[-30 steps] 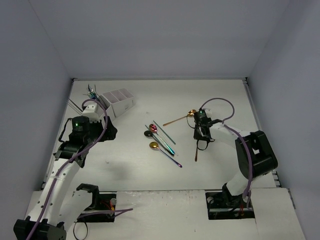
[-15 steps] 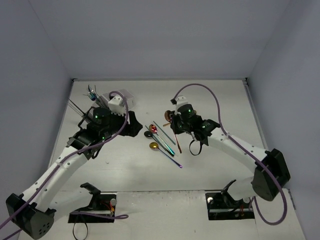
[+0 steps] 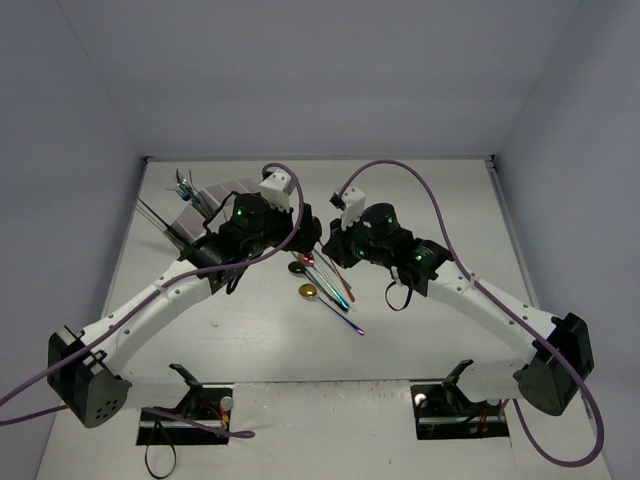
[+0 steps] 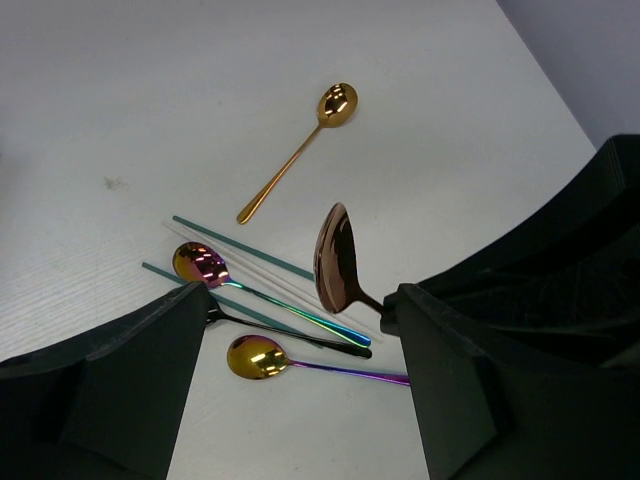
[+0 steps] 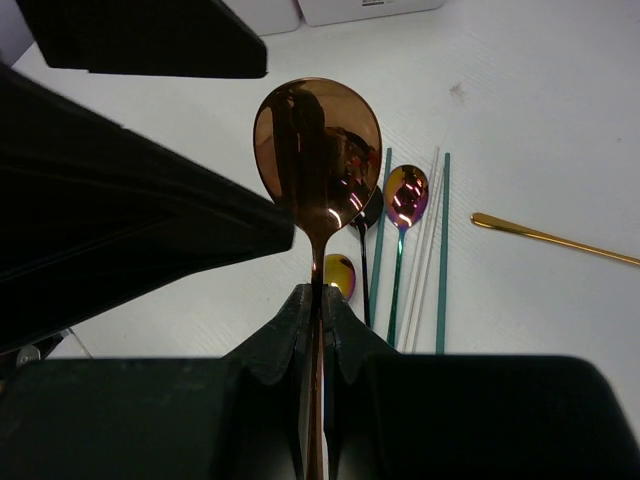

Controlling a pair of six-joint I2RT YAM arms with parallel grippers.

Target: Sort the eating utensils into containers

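While the right gripper [image 5: 315,300] is clamped shut on the handle of the copper spoon [image 5: 317,150], the bowl stands clear ahead of its fingertips. This hold leaves the wide end free for a second grip. The spoon is off the table, above the loose utensils [image 3: 322,282] at mid-table.

The left gripper [image 4: 300,300] faces it with jaws spread wide and nothing in them. In the left wrist view the bowl sits in the gap between its fingers [image 4: 120,380], touching neither as far as can be seen.

This arrangement reads as a handover: the left arm works the side where the white caddy [image 3: 213,190] stands, at the far left. Some teal utensils [image 3: 183,183] lean out at its left end — which compartment cannot be told.

Unsorted items — a gold spoon [image 4: 300,150], a rainbow spoon [image 4: 200,263], teal sticks [image 4: 240,245] and a gold-bowled spoon [image 4: 257,356] — lie apart from the caddy.
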